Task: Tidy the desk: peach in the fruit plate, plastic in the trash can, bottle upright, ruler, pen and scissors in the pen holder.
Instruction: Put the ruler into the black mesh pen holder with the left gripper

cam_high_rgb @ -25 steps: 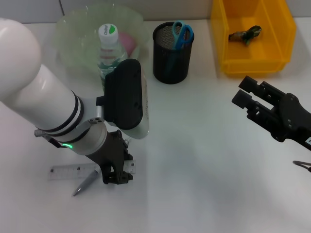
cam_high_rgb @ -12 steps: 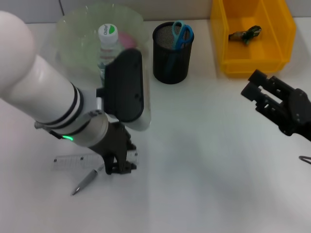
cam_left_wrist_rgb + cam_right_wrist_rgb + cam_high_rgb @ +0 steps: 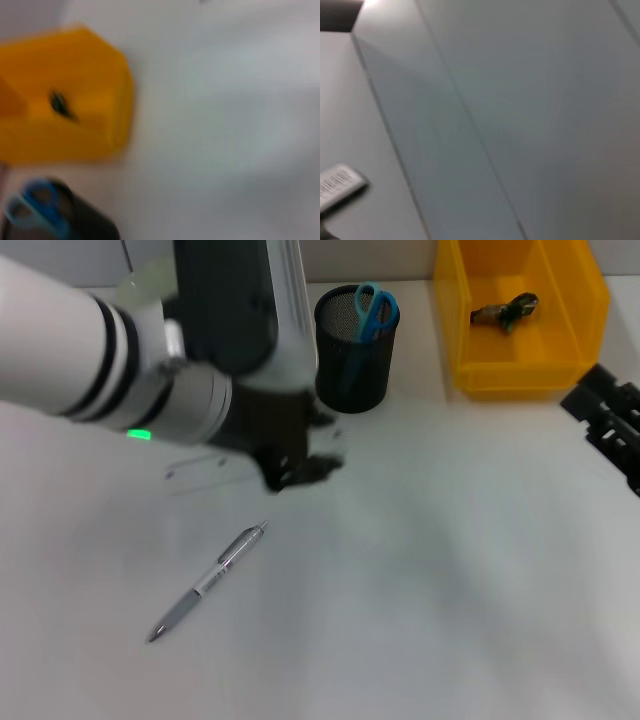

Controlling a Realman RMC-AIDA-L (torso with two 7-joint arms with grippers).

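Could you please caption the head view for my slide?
Left gripper carries clear ruler toward mesh pen holder; pen lies on desk.

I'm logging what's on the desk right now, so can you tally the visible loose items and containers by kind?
Pens: 1, pen
Rulers: 1, clear ruler, at the left gripper
Scissors: 1, blue scissors
Pen holders: 1, black mesh holder
Yellow bins: 1, bin
Plastic scraps: 1, plastic scrap in the bin
Fruit plates: 1, pale green plate
Total: 7

We see head view high, angled down over table (image 3: 420,590). Left wrist view close, facing yellow bin (image 3: 65,95) and pen holder (image 3: 60,215); both shared with head view.
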